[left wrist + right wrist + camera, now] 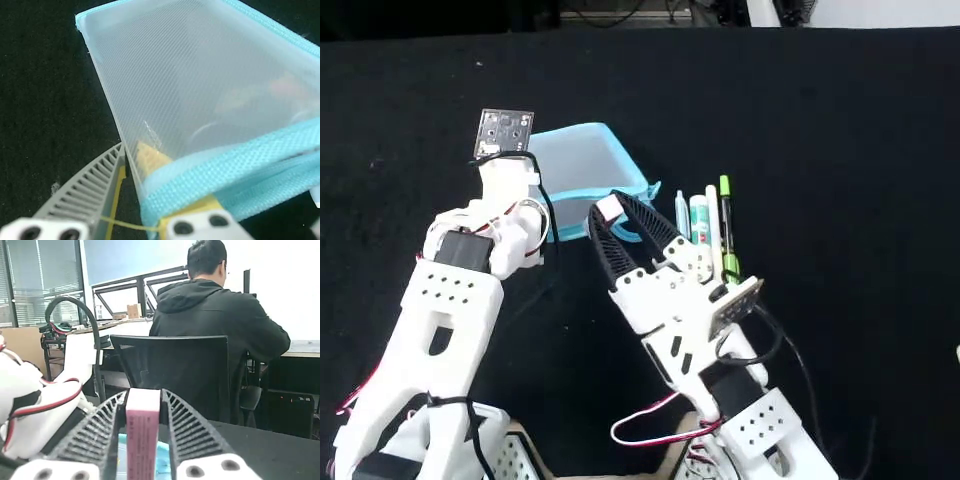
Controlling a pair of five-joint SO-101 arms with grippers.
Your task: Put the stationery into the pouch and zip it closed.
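Observation:
A translucent light-blue pouch (582,162) with a teal zipper band (235,160) lies on the black table, its open mouth toward the arms. My left gripper (131,150) is shut on the pouch's edge by the mouth, with one finger showing yellow through the mesh inside and the grey finger (95,175) outside. My right gripper (607,212) hangs just above the mouth, shut on a pink eraser (142,435) that stands upright between its black fingers (187,432). Several pens (705,218) lie side by side on the table to the right of the pouch.
The black table cover (840,150) stretches wide to the right and behind the pouch. Both arm bases and their cables (650,425) crowd the near edge. The left arm's body (450,300) lies along the left side.

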